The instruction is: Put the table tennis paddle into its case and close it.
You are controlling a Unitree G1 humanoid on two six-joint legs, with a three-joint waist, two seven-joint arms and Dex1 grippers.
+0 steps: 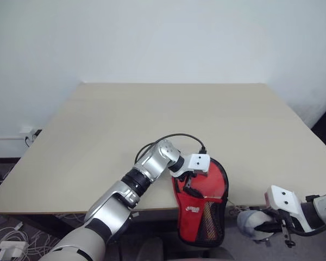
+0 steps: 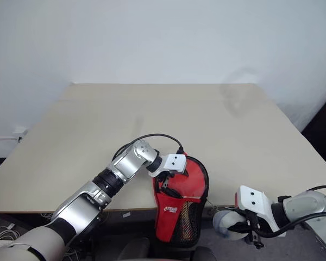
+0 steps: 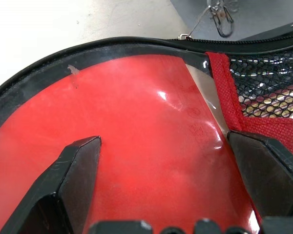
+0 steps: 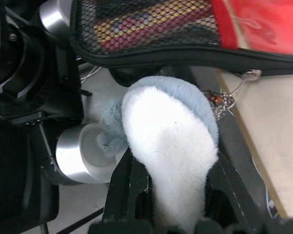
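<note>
Trouble first: nearest us the right gripper [image 1: 271, 228] is clamped on a fluffy blue-and-white charm [image 4: 166, 146], tethered to the zip. Farther on, the case [image 1: 202, 204] overhangs the table [image 1: 152, 114] edge, paddle [image 3: 136, 146] inside. Left gripper [image 1: 191, 179] rests splayed on it, so a hard tug could drag everything off.

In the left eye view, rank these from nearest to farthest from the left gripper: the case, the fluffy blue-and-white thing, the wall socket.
1. case: directly under the left gripper.
2. fluffy blue-and-white thing: off the table's near edge, in the right gripper.
3. wall socket: far left, by the wall.
</note>
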